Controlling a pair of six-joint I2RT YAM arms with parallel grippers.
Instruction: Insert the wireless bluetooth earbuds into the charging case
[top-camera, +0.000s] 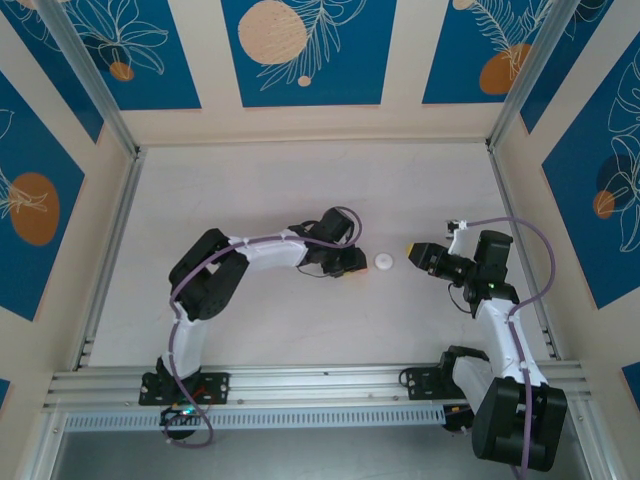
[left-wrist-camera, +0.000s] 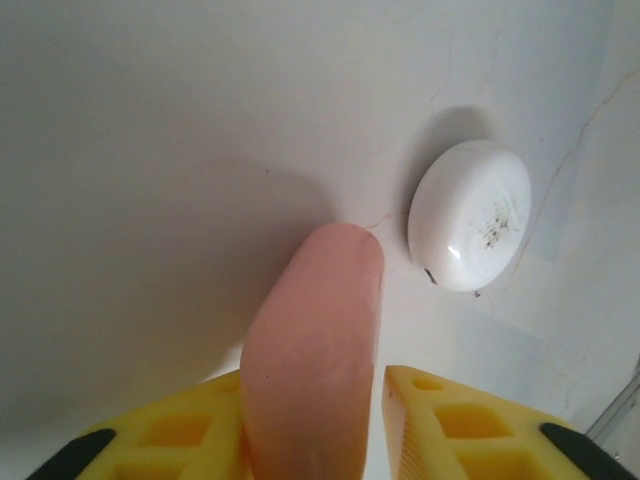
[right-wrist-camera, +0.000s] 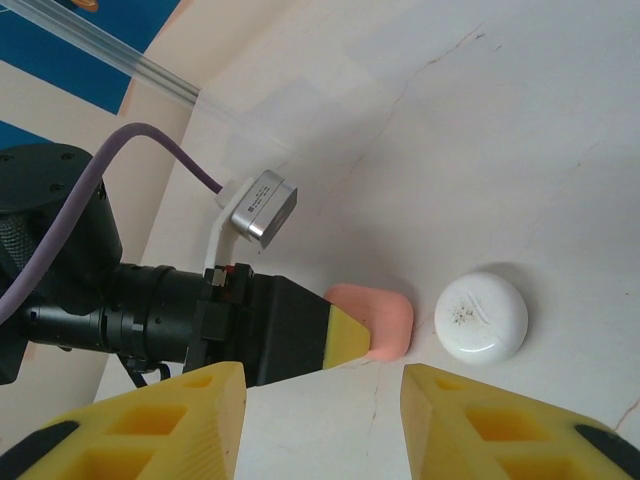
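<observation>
While left end effector (left-wrist-camera: 316, 388) and right end effector (right-wrist-camera: 322, 378) gape, charging case (left-wrist-camera: 320, 320) points lengthwise across the table.

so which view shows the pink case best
Left wrist: the charging case sits large and close up, between the fingers of the left gripper. In the right wrist view one end peeks out behind that gripper. In the top view it is too small to make out.

The charging case (left-wrist-camera: 315, 350), salmon-pink, smooth and rounded, is seen near the table's (left-wrist-camera: 150, 150) middle, just left of a white disc (left-wrist-camera: 470, 215).
</observation>
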